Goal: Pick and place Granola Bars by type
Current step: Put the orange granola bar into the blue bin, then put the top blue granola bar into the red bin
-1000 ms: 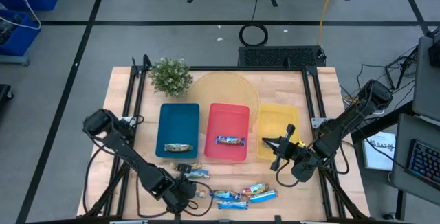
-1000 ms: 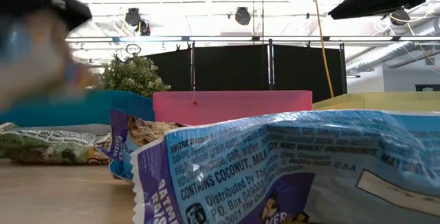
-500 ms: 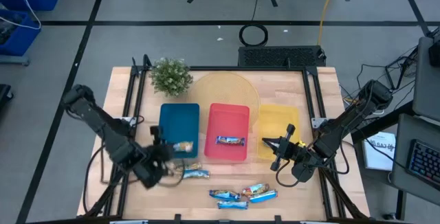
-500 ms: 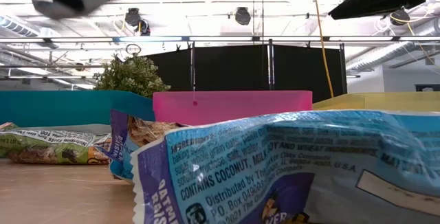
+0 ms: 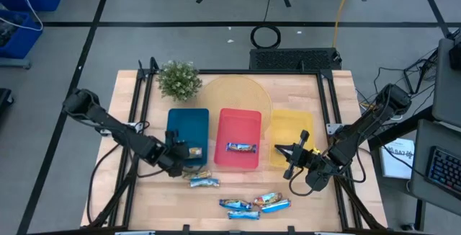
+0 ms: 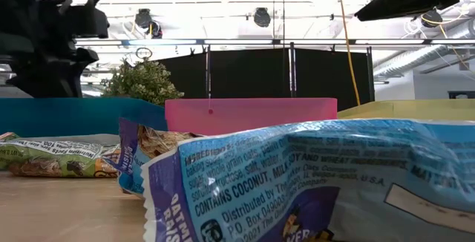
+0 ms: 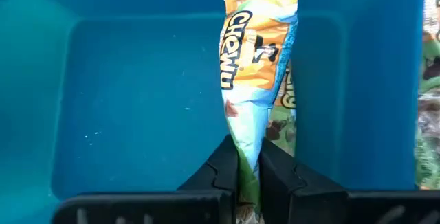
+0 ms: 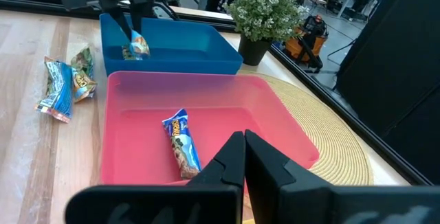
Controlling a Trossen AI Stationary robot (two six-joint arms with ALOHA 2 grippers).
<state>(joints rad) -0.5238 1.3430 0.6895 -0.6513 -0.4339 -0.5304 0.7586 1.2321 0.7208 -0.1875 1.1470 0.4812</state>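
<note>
Hanging over the blue tray, the left gripper pinches an orange-and-light-blue granola bar between nearly closed fingers, the wrapper dangling above the tray floor. A second bar lies in that tray, partly hidden behind the held one, near the tray's 5 o'clock corner in the high view.

The red tray, at 3 o'clock from the blue one, holds one dark-blue-accented bar flat on its floor. The yellow tray sits at 3 o'clock of the red.

On the wooden table, toward 6 o'clock of the trays, loose bars lie: two just below the blue tray, and a cluster of four below the red tray.

The right gripper waits over the yellow tray's 6 o'clock end, its fingers pressed together with nothing between them. A potted plant stands at 12 o'clock of the blue tray, beside a round woven mat.
</note>
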